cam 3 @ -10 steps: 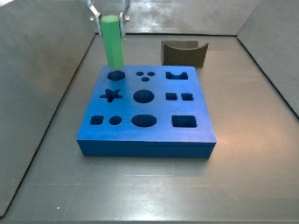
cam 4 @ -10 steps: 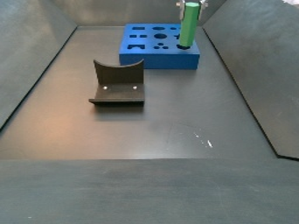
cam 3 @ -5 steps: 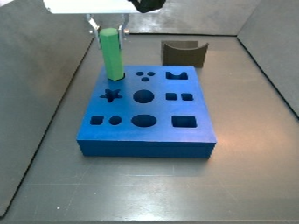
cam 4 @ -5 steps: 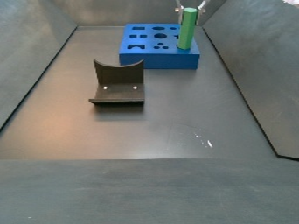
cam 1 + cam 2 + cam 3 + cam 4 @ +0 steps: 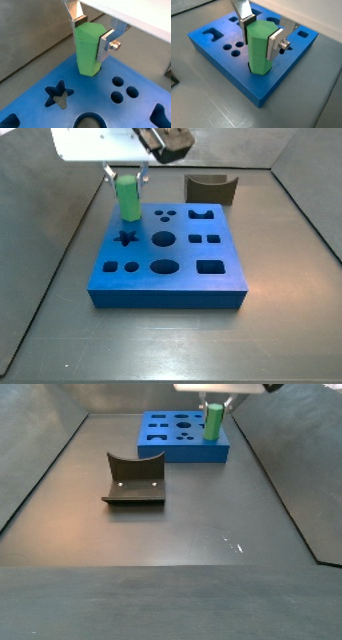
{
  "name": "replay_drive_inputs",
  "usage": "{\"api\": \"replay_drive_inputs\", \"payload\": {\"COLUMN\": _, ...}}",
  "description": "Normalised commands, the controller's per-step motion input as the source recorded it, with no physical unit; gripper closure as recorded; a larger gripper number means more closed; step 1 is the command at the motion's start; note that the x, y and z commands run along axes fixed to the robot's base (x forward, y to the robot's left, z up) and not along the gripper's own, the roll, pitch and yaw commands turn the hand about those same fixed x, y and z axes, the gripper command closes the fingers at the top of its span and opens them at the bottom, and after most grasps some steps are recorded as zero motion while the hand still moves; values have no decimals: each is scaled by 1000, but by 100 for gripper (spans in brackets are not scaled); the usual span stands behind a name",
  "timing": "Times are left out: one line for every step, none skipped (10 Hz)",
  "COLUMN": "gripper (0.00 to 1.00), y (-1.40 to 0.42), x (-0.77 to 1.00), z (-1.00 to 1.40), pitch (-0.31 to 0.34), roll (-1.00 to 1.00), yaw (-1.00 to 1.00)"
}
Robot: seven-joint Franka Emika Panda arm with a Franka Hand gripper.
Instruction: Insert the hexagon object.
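Note:
The hexagon object [image 5: 88,50] is a tall bright green prism, upright. My gripper [image 5: 92,34] is shut on its upper part, silver fingers [image 5: 107,44] flat against two sides. Its lower end sits in a hole at a corner of the blue block [image 5: 100,102], seen in both wrist views [image 5: 260,47]. In a side view the peg [image 5: 128,200] stands at the block's far left corner [image 5: 170,253], the gripper [image 5: 126,173] above it. In a side view the peg [image 5: 213,422] stands on the block's [image 5: 182,436] right edge under the gripper [image 5: 214,401].
The block has star, round, square and notched holes [image 5: 163,238]. A dark grey curved holder [image 5: 210,187] stands behind the block; it shows nearer the camera in a side view [image 5: 134,480]. Grey bin walls [image 5: 54,218] slope up around the floor.
The gripper has come down with the green peg. The peg's lower end has gone from above the block into the corner hole, so less of it shows.

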Motion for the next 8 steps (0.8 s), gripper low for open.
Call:
{"api": "replay_drive_inputs", "payload": {"gripper": 100, "y": 0, "x": -3, "z": -154, "pitch": -73, "roll": 0, "yaw": 0}}
{"api": "replay_drive_inputs", "payload": {"gripper": 100, "y": 0, "x": -6, "z": -206, "pitch": -70, "roll": 0, "yaw": 0}}
{"api": "replay_drive_inputs", "payload": {"gripper": 100, "y": -6, "x": -11, "z": -177, "pitch": -81, "roll": 0, "yaw": 0}}
{"api": "replay_drive_inputs", "payload": {"gripper": 100, "y": -29, "x": -54, "z": -183, "pitch": -107, "roll": 0, "yaw": 0}}
{"api": "replay_drive_inputs", "payload": {"gripper": 100, "y": 0, "x": -54, "z": -257, "pitch": -120, "roll": 0, "yaw": 0}}
{"api": "replay_drive_inputs", "payload": {"gripper": 100, "y": -29, "x": -37, "z": -291, "pitch": -123, "roll": 0, "yaw": 0}}
{"api": "replay_drive_inputs", "payload": {"gripper": 100, "y": 0, "x": -17, "z": -137, "pitch": -117, "roll": 0, "yaw": 0}}
{"api": "replay_drive_inputs", "payload": {"gripper": 100, "y": 0, "x": 0, "z": 0, "pitch": 0, "roll": 0, "yaw": 0}}
